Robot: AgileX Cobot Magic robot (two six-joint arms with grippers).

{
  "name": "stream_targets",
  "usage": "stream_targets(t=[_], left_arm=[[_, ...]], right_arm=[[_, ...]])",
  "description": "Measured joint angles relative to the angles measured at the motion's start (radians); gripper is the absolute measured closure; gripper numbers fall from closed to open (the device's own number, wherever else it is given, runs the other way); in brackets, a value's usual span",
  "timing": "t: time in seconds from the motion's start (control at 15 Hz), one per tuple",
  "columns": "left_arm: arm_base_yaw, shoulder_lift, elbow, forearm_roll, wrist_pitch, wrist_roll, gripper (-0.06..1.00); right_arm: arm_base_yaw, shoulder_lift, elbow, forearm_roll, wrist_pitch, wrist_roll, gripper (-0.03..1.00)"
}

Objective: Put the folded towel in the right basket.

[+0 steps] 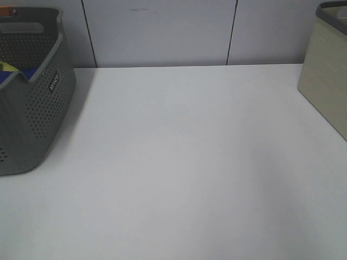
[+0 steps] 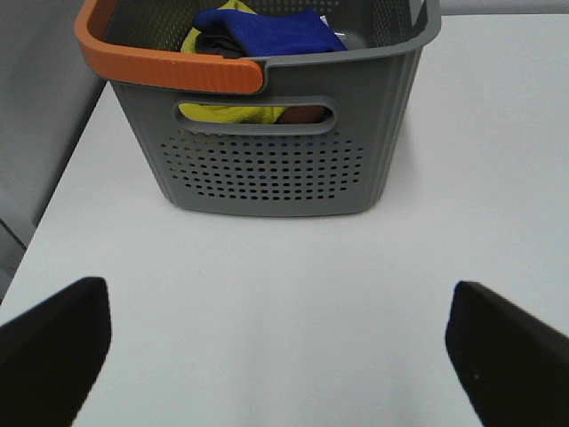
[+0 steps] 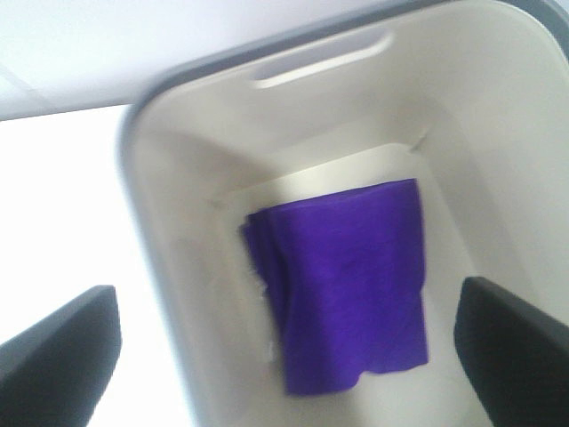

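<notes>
At the left edge of the exterior high frame, a grey perforated basket (image 1: pixel 32 92) is seen on the white table (image 1: pixel 184 162), with yellow and blue cloth just visible over its rim. In the left wrist view the same basket, with its orange handle (image 2: pixel 169 62), fills the upper half of the frame and is found to hold a blue cloth (image 2: pixel 267 31) lying on a yellow cloth (image 2: pixel 231 111). The left end effector (image 2: pixel 276 347) is spread wide at the lower corners of that frame, with bare table between its fingers and nothing gripped.

The middle of the exterior high frame shows no towel on the table.

At the right edge, the corner of a beige basket (image 1: pixel 325 81) is seen. In the right wrist view its pale interior (image 3: pixel 178 222) is looked into from above, and a folded purple towel (image 3: pixel 347 285) is seen lying flat on its floor, towards the centre of the frame. The right end effector (image 3: pixel 293 356) is also spread wide at the lower corners, gripping nothing and clear of the towel.

The placement is judged complete; only withdrawal of the right arm appears to be left.
</notes>
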Motion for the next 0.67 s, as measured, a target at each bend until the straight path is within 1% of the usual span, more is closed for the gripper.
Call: stream_targets(t=[0.07, 0.2, 0.27, 0.4, 0.53, 0.6, 0.67], left_arm=[[0.0, 0.0, 0.0, 0.0, 0.0, 0.0, -0.05], [0.0, 0.0, 0.0, 0.0, 0.0, 0.0, -0.05], [0.0, 0.0, 0.0, 0.0, 0.0, 0.0, -0.05], [0.0, 0.0, 0.0, 0.0, 0.0, 0.0, -0.05], [0.0, 0.0, 0.0, 0.0, 0.0, 0.0, -0.05], [0.0, 0.0, 0.0, 0.0, 0.0, 0.0, -0.05], [0.0, 0.0, 0.0, 0.0, 0.0, 0.0, -0.05]], right_arm=[[0.018, -0.107, 0.09, 0.008, -0.002, 0.0, -0.01], [0.027, -0.342, 0.346, 0.011, -0.003, 0.0, -0.01], [0.027, -0.637, 0.633, 0.011, -0.018, 0.0, -0.01], [0.027, -0.933, 0.947, 0.033, -0.079, 0.0, -0.01], [0.027, -1.231, 1.194, 0.06, -0.092, -0.003, -0.01], [0.027, -1.312, 1.253, 0.062, -0.091, -0.005, -0.01], [0.027, -1.458, 1.356, 0.061, -0.084, -0.009, -0.01]])
